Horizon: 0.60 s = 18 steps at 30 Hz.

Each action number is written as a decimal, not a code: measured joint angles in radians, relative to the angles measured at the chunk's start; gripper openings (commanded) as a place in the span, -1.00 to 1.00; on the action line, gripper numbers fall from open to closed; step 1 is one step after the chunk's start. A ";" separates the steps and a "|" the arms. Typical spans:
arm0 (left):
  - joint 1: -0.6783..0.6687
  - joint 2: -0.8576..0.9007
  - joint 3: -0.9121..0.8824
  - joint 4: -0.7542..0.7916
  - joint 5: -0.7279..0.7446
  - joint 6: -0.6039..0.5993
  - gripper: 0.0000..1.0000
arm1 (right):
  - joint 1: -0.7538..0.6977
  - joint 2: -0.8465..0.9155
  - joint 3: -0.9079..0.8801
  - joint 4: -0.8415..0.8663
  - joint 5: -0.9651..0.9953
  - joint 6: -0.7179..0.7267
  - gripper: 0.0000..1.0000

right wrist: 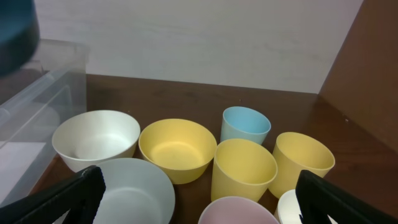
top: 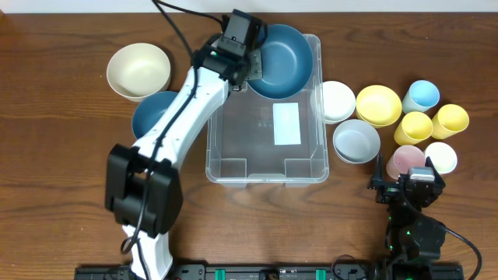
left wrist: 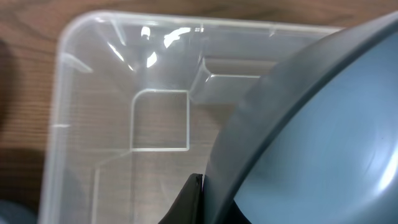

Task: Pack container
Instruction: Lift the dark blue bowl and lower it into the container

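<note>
No text, numbers, brand marks or signs can be read in any of the views. The only label in sight is a white rectangle (top: 286,124) on the floor of the clear container (top: 266,179), which sits mid-bench toward the far edge. From overhead the label reads as plain white, with no lettering that can be made out. The right wrist view catches a corner of the same label (right wrist: 18,163) through the container wall, again blank to the eye.
</note>
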 measured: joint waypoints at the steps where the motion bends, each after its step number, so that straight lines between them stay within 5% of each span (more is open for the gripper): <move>1: 0.000 0.016 0.000 0.003 0.000 -0.001 -0.88 | 0.000 0.000 0.000 0.000 0.000 0.000 0.99; 15: 0.000 0.110 0.000 0.080 -0.011 -0.002 -0.83 | 0.000 0.000 0.000 0.000 0.000 0.000 0.99; 16: 0.000 0.110 0.000 0.084 -0.011 -0.002 -0.68 | 0.000 0.000 0.000 0.000 0.000 0.000 0.99; 18: 0.000 0.110 0.000 0.087 -0.011 0.004 0.02 | 0.000 0.000 0.000 0.000 0.000 0.000 0.98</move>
